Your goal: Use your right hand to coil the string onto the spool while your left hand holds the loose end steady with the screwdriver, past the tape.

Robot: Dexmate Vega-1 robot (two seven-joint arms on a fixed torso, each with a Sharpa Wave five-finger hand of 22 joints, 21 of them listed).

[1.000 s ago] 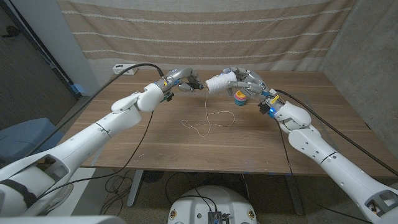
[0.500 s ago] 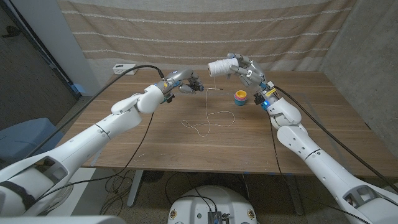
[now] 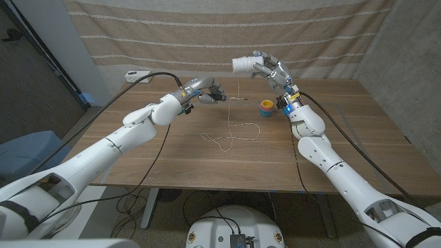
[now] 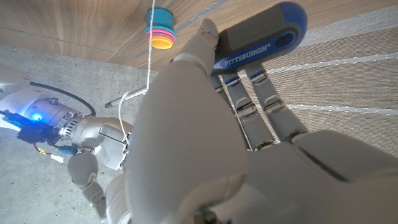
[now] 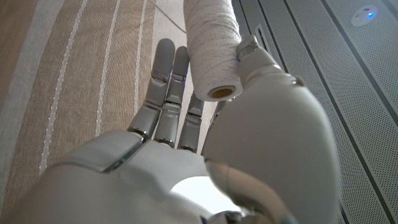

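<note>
Wooden table (image 3: 344, 155): carries the slack loops at centre and a stack of coloured tape rolls (image 3: 266, 107) just right of centre.

Right hand (image 3: 270, 69): raised above the table's far side, grasping the white spool (image 3: 243, 65), which lies on its side. Advice: turn the spool about its own axis and move slowly, so each wrap lands beside the last.

Left hand (image 3: 207, 91): just left of centre, clenched on the screwdriver (image 3: 231, 99), its blue-and-grey handle (image 4: 261, 38) inside the fingers, its shaft pointing right toward the line. Advice: hold it fixed as the guide.

String (image 3: 231, 131): drops from the spool past the screwdriver tip to loose loops on the table. Whether it touches the shaft cannot be told. Advice: take up slack gradually, avoiding snags.
</note>
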